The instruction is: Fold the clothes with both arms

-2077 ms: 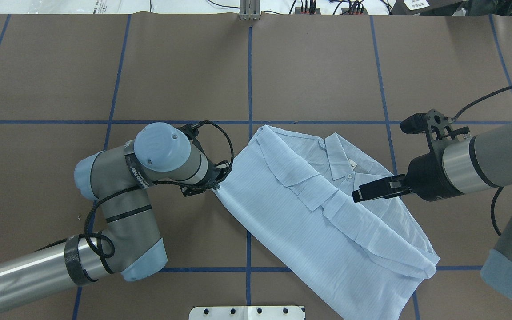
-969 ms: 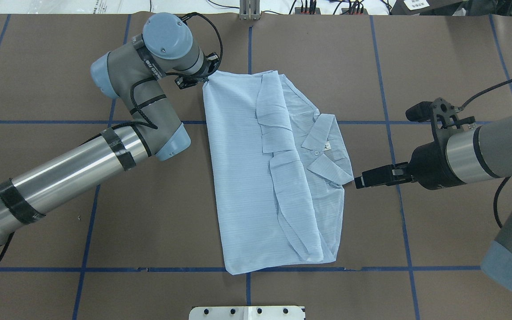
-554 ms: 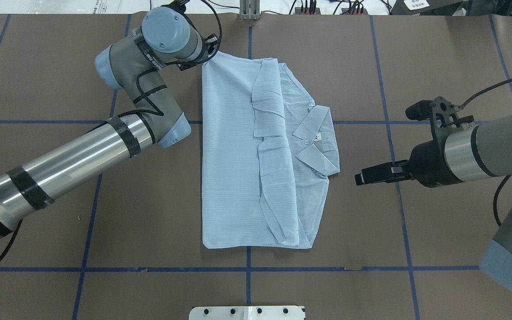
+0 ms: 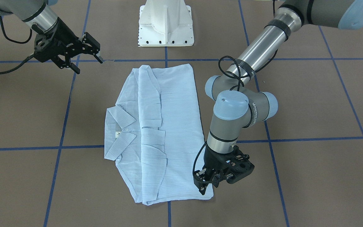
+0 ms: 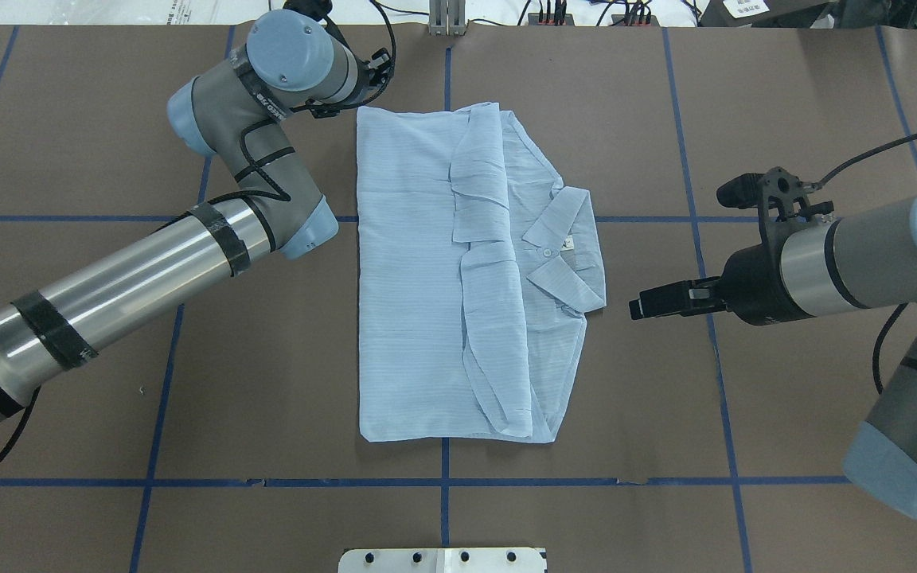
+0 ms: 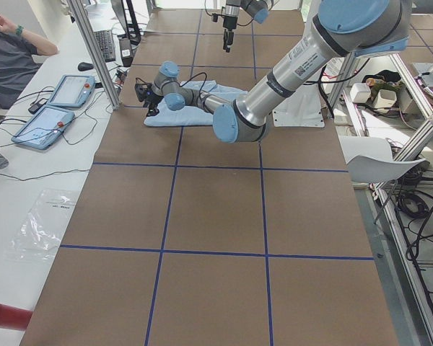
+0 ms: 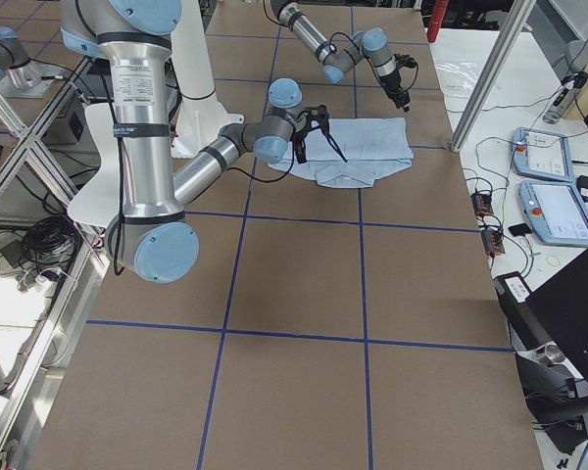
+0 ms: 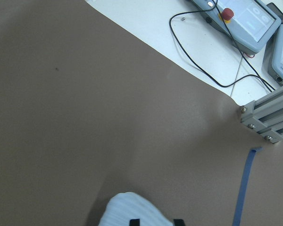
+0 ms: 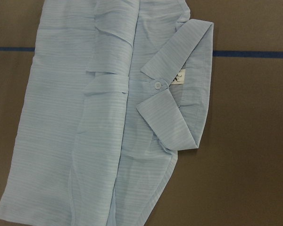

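Observation:
The light-blue striped shirt (image 5: pixel 411 270) lies flat and folded lengthwise in the middle of the table, its collar (image 5: pixel 566 255) pointing toward my right arm. It also shows in the front view (image 4: pixel 175 126) and fills the right wrist view (image 9: pixel 75 122). My left gripper (image 4: pixel 205 189) points down at the shirt's far left corner and is opening above it; that corner (image 8: pixel 132 212) shows at the bottom edge of the left wrist view. My right gripper (image 4: pixel 88 64) is open and empty, hovering off the collar side, apart from the cloth (image 5: pixel 635 308).
The brown table cover (image 5: pixel 188 358) has a blue tape grid. The white robot base (image 4: pixel 165 22) stands at the near edge. An aluminium post (image 5: pixel 447 20) and cables sit at the far edge. Teach pendants (image 8: pixel 247 19) lie on a white side table, where a person (image 6: pixel 7 58) sits.
My left gripper dragged the shirt's corner to the far side, turning the shirt straight, and has let it go so the cloth lies flat. My right gripper stayed open and hardly moved.

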Robot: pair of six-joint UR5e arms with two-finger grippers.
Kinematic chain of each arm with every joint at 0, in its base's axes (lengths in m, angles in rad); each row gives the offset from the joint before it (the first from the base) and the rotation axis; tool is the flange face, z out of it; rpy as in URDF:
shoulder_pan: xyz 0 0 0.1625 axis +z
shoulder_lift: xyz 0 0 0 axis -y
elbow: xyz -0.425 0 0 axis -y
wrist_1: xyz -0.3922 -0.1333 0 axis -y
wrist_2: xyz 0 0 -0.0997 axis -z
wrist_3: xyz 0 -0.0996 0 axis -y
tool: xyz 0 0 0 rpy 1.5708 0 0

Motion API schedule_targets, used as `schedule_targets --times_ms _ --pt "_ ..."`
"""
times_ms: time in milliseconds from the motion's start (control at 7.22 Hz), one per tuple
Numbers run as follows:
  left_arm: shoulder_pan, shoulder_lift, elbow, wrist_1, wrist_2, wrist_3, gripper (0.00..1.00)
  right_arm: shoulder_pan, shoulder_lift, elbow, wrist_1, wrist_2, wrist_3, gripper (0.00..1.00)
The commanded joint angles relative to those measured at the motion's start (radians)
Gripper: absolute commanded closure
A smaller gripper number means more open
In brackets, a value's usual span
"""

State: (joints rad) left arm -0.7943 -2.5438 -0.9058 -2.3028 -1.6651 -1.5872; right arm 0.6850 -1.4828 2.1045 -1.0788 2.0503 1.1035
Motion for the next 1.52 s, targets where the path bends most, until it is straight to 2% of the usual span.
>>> schedule_targets --times_ms 0,138,277,554,831,969,1246,1385 --pt "-0.048 0.020 -0.019 0.008 -0.101 0.060 0.00 -0.034 0.060 -0.061 -0.010 -0.068 -0.001 0.00" --pt "-0.060 0.083 -0.095 0.011 -0.154 0.085 0.00 -0.068 0.084 -0.095 -0.012 -0.114 -0.004 0.00" --pt "-0.071 0.179 -0.225 0.041 -0.239 0.131 0.00 -0.091 0.146 -0.122 -0.079 -0.148 -0.008 0.00" --pt "-0.072 0.354 -0.509 0.156 -0.254 0.206 0.00 -0.178 0.301 -0.124 -0.313 -0.275 -0.025 0.00" --pt "-0.071 0.457 -0.699 0.259 -0.259 0.243 0.00 -0.278 0.407 -0.158 -0.490 -0.423 -0.179 0.00" --pt "-0.069 0.514 -0.769 0.272 -0.312 0.245 0.00 -0.323 0.439 -0.210 -0.498 -0.493 -0.200 0.00" --pt "-0.068 0.539 -0.783 0.269 -0.337 0.243 0.00 -0.408 0.489 -0.308 -0.500 -0.596 -0.218 0.00" --pt "-0.065 0.545 -0.779 0.269 -0.337 0.240 0.00 -0.426 0.496 -0.316 -0.501 -0.605 -0.231 0.00"
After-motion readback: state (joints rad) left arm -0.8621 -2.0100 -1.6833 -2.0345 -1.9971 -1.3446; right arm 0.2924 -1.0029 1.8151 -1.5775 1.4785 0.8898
